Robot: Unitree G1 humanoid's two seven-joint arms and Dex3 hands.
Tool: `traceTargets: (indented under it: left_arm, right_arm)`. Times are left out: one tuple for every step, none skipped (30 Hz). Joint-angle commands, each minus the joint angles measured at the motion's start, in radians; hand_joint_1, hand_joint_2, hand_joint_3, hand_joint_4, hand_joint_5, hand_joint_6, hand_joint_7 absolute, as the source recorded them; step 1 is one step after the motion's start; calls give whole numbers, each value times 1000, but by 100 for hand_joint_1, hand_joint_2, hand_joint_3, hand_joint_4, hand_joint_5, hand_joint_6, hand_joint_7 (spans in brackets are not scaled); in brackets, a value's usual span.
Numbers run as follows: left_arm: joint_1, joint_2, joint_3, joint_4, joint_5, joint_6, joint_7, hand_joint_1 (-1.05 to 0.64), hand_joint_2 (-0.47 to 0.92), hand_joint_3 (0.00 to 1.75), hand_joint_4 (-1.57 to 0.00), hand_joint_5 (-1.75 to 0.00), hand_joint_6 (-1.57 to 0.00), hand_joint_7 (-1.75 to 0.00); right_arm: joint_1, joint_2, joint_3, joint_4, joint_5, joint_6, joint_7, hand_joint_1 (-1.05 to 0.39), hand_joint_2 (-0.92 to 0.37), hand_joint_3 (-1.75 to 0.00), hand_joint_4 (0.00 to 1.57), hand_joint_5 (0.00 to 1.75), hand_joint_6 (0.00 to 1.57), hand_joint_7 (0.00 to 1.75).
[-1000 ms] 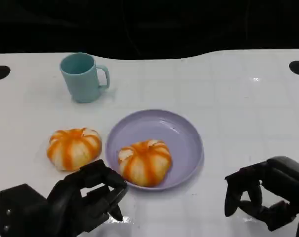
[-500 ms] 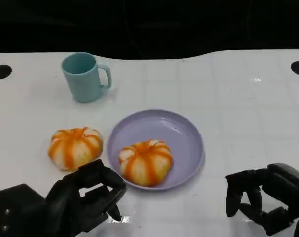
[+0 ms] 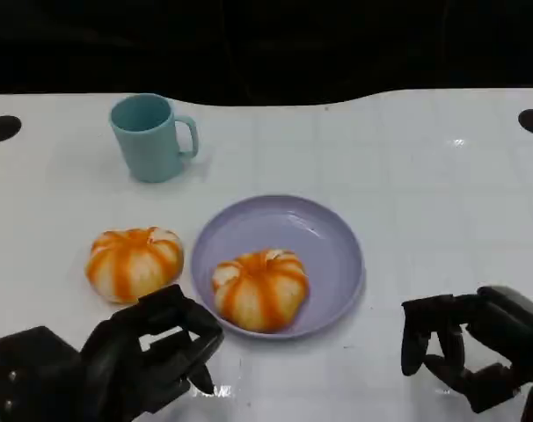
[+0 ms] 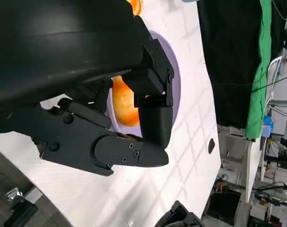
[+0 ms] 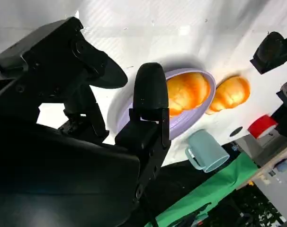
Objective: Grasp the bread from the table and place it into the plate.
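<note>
sitting in the purple plate (image 3: 337, 230) is one orange-striped bun (image 3: 260, 288), while a second bun (image 3: 134, 262) lies on the white table (image 3: 442, 202) just left of it (a teal mug (image 3: 149, 137) stands farther back). the left hand (image 3: 139, 356) hovers near that second bun with fingers loosely curled, holding nothing. the right hand (image 3: 464, 347) also holds nothing, fingers partly curled, well right of the plate.
</note>
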Motion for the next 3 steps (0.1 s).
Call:
traceTargets:
  left_arm:
    - [10, 21, 11, -8, 1, 0, -2, -51, 92, 32, -70, -175, -72, -140]
    - [10, 21, 12, -9, -1, 1, -1, -51, 92, 32, -70, -175, -72, -141]
    - [10, 20, 14, -8, -6, 2, -2, -51, 92, 32, -70, -175, -72, -141]
  right_arm:
    - [-18, 2, -3, 23, 12, -24, -10, -5, -39, -123, 73, 175, 72, 136]
    - [-19, 3, -3, 25, 13, -28, -10, -6, -39, -123, 73, 175, 71, 136]
    - [-19, 4, -3, 25, 13, -27, -9, -6, -39, -124, 73, 175, 71, 135]
